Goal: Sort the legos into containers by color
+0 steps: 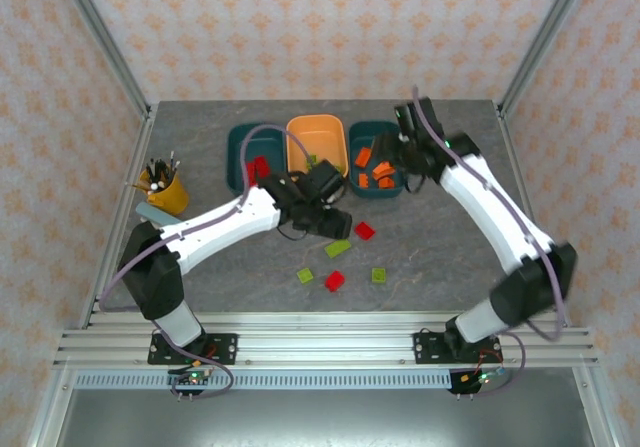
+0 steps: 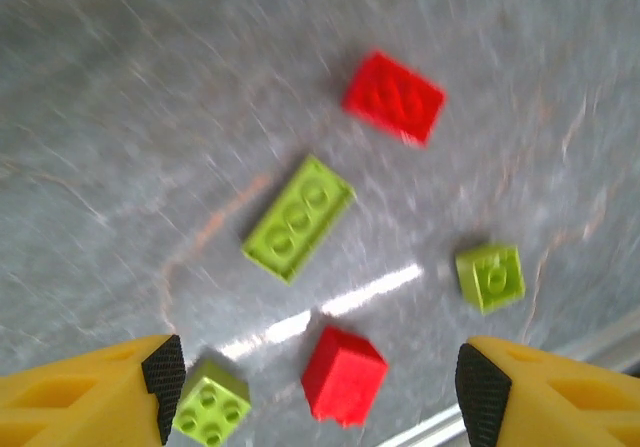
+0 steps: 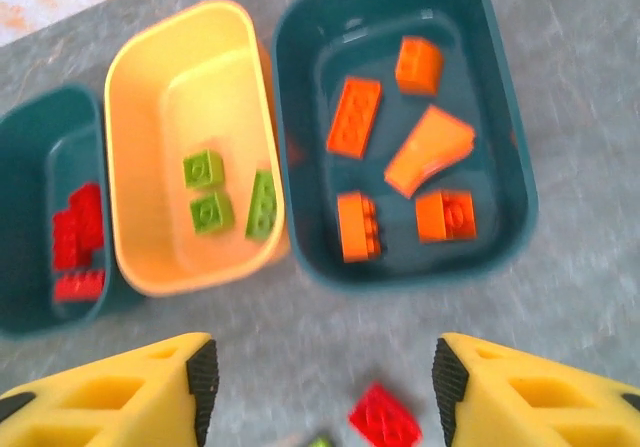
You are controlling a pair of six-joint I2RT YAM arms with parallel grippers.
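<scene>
three tubs (image 3: 200, 107), red, green, orange legos (image 3: 355, 117)

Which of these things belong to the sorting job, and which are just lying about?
Job: loose red legos, loose green legos, left teal tub, orange tub, right teal tub.
Lying about: pen cup.

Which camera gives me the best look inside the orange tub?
Right wrist: the orange tub lies whole in frame, seen from above, with three lime green legos countable inside. Top external shows it small, its near end hidden behind the left arm.
</scene>
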